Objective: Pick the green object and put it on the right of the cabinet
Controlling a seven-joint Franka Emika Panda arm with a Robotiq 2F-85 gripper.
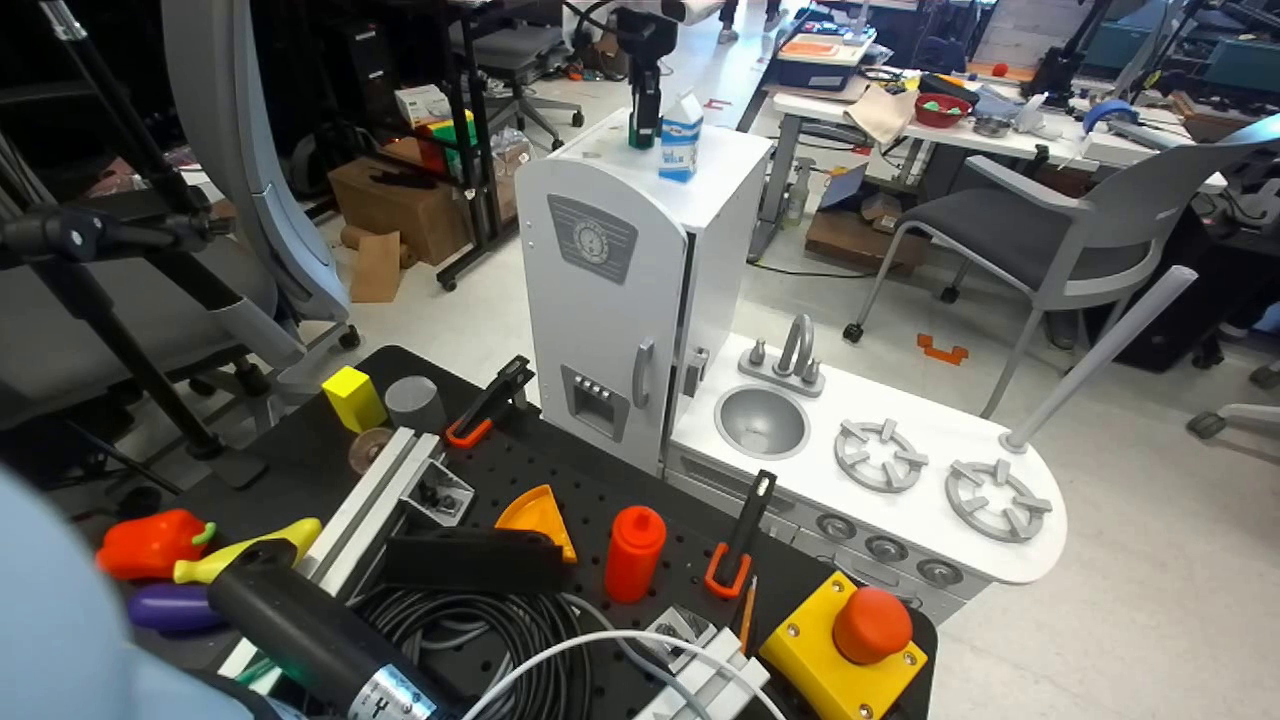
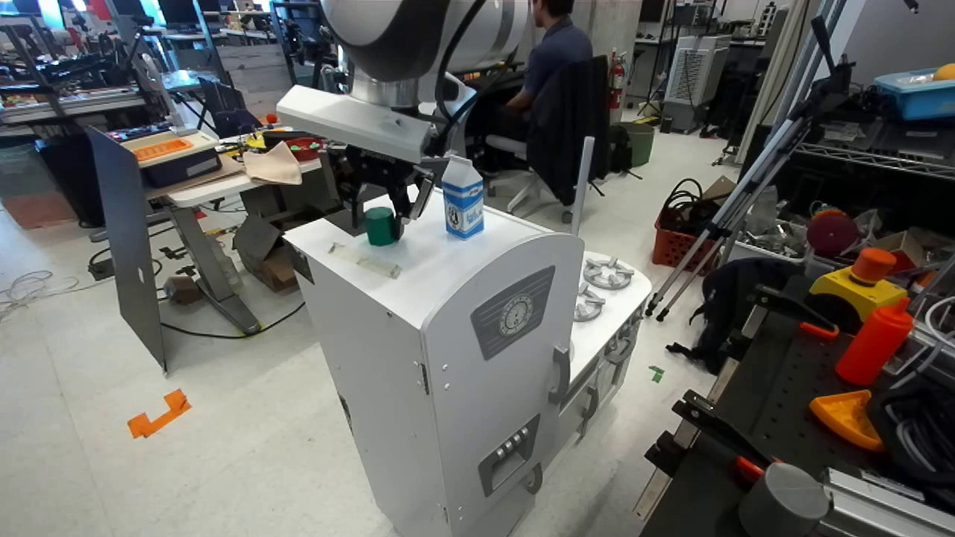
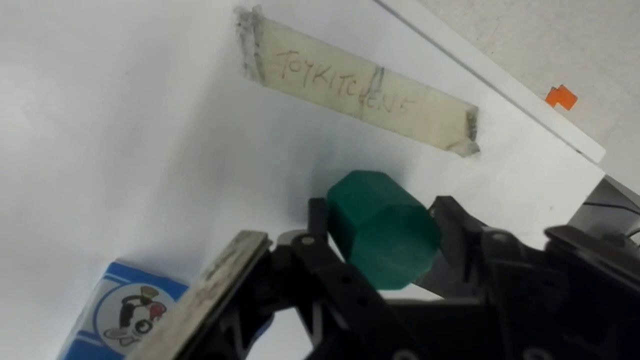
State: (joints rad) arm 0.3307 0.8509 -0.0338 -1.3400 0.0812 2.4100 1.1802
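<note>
Now the gripper [image 3: 383, 216] clasps the green object [image 2: 380, 227] at the top of the cabinet [image 2: 462, 277].

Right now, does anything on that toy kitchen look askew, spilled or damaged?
On the fridge-style cabinet, the door looks slightly ajar: a dark gap runs down one edge. Up top, the masking-tape label has scuffed, ragged ends. No spill shows, and the milk carton stands upright.

A milk carton [image 2: 463, 201] stands upright (a red bottle [image 1: 634, 557] too).
</note>
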